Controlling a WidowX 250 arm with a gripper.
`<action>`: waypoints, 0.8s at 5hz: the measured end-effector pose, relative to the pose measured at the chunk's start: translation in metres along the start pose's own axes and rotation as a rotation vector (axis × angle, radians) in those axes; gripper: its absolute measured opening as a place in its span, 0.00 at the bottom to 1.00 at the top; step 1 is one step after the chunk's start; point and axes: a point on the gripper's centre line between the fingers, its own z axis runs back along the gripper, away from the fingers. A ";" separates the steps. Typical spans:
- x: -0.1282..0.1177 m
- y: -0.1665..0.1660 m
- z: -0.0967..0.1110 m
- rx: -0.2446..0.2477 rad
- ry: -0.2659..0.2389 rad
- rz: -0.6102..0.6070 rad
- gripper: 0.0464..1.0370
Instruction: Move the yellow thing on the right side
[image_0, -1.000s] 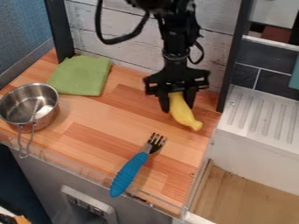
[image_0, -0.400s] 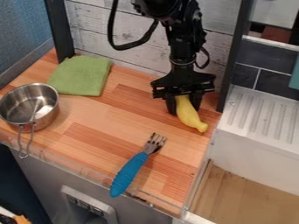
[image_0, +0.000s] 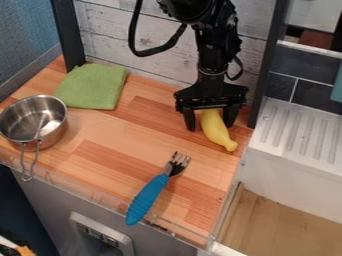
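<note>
My pincer is spread wide, its two fingers astride the upper end of the yellow banana, with a gap on the left one's side. From there the banana's long axis slants out toward the camera and rightward, its tip near the tabletop's right edge. I judge a straight lift would clear it without dragging.

From my camera I look down at a slant on the wooden counter, from above its front edge. I face the plank wall behind the counter, near enough that it takes up much of my view.
</note>
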 end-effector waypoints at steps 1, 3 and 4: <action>0.001 0.002 0.003 0.013 -0.004 -0.006 0.97; 0.009 0.009 0.043 -0.039 -0.073 0.012 0.96; 0.013 0.013 0.054 -0.021 -0.112 -0.016 0.96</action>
